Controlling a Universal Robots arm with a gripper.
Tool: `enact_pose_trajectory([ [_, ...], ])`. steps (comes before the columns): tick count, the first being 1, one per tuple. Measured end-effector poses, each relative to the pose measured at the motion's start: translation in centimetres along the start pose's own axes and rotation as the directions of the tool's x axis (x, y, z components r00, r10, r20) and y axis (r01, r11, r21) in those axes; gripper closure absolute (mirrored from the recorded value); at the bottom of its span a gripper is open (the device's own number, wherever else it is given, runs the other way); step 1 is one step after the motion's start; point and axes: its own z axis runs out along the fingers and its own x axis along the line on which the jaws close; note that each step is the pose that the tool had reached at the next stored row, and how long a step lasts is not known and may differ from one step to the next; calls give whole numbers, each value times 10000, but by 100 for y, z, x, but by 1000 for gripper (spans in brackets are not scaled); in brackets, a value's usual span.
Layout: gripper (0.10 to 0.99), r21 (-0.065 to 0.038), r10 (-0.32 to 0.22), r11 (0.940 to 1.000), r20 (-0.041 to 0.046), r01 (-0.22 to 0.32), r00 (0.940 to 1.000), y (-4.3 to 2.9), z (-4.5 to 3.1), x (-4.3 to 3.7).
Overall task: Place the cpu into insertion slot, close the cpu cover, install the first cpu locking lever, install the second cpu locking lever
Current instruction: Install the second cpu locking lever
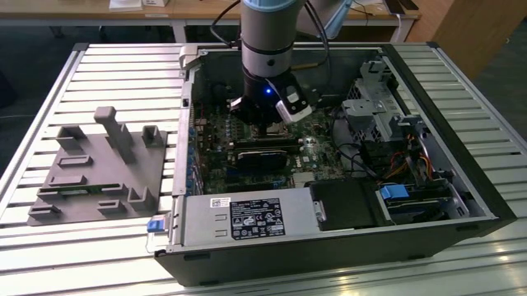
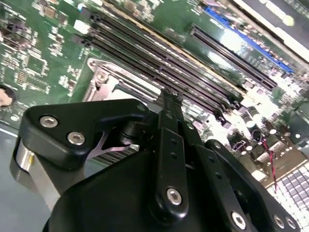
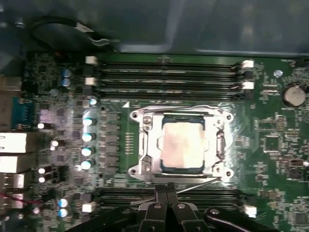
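Slatted desk (image 1: pixel 123 68) carrying opened computer case | pincer (image 3: pixel 165 186) hanging with fingers pressed together, gripping nothing, just beside socket edge | cpu (image 3: pixel 182 145) sitting in insertion slot (image 3: pixel 145 145), cpu cover (image 3: pixel 149 166) lying over it

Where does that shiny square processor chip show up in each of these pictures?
Exterior view: under the gripper, chip itself hidden.
First wrist view: the cpu sits mid-picture, the cpu cover closed around it.
Second wrist view: hidden behind the gripper.
Shared landmark: long memory slots.
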Motion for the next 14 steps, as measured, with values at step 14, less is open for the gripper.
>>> enact_pose_trajectory([
  [14,980,-189,10,9998,0,-10,10000,-92,44,77],
])
